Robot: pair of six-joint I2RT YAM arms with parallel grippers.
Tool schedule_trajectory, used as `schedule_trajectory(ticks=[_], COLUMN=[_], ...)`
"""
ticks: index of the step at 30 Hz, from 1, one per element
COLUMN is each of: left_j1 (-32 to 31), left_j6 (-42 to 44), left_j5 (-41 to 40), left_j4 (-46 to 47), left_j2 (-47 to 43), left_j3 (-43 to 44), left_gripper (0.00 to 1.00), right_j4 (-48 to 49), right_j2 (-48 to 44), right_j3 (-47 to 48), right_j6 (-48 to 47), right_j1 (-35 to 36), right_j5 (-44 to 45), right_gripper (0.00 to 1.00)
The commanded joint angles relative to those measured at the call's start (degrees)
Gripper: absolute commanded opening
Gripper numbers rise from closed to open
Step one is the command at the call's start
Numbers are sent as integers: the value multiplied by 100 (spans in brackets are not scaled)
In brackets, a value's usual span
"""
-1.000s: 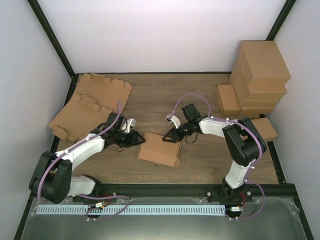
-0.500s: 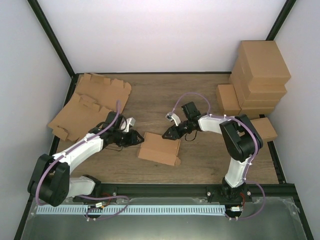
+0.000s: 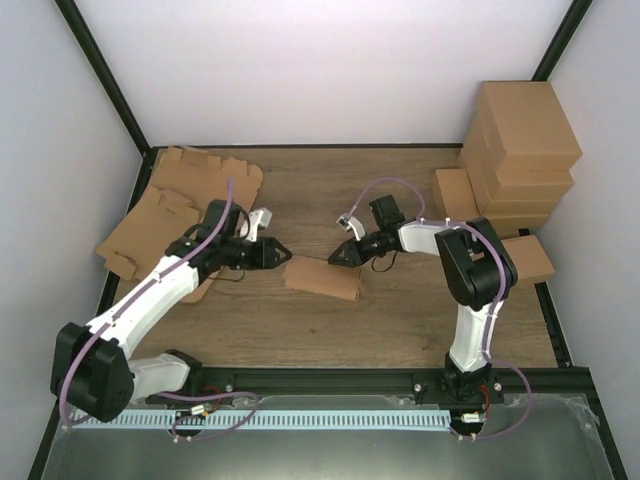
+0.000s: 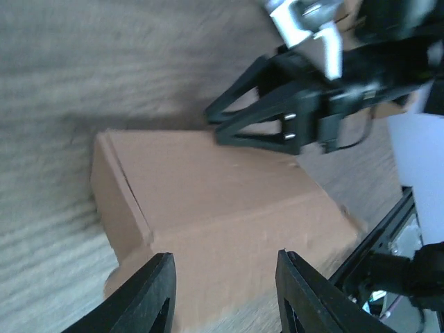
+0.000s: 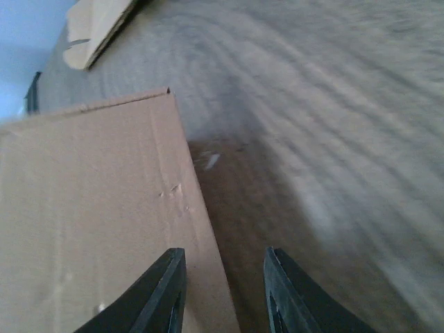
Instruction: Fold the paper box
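Left fingers (image 4: 154,298) are parted and clamp nothing. Right fingers (image 5: 159,291) are parted too, astride one box edge without pinching it. The paper box (image 3: 322,277) lies on the table (image 3: 400,320) between your arms, long axis left-right, the right arm nearer. The right wrist view shows that straddled edge.

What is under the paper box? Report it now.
The wooden table shows all around the paper box, which appears to rest straight on it. Whatever lies beneath its footprint is covered by the cardboard.
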Motion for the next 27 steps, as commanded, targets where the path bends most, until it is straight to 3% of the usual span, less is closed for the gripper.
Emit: schedule_trajectory(ticks=[1,6,13,17,19,22,27], left_j1=[-21,-22,-131,-262,-265,-244,-197], left_j6=[292,350,125,93,167,265,390], left_j5=[-25,108,806,389,-216,-964,-1380], left_j4=[-276,-158,623,931,828,792,1097], left_j2=[-260,-538,-316,-233,-168,-118,248], left_j3=[664,893,165,-223,-237,-190,2], left_gripper=[43,43,35,35,36,42,57], right_j4=[-143,-245,-362,-334,-336,-401,-593], right_j2=[477,611,721,510,304,-163,-1062], right_j3=[164,418,694,729,740,697,491], right_j6=[-100,-236,-299,-186,-88,40,479], right_j1=[-188,-207,-213,-397,-509,-541,-537], right_j5=[204,177,204,483,604,1091,1966], right_gripper=[32,32,32,34,36,40,44])
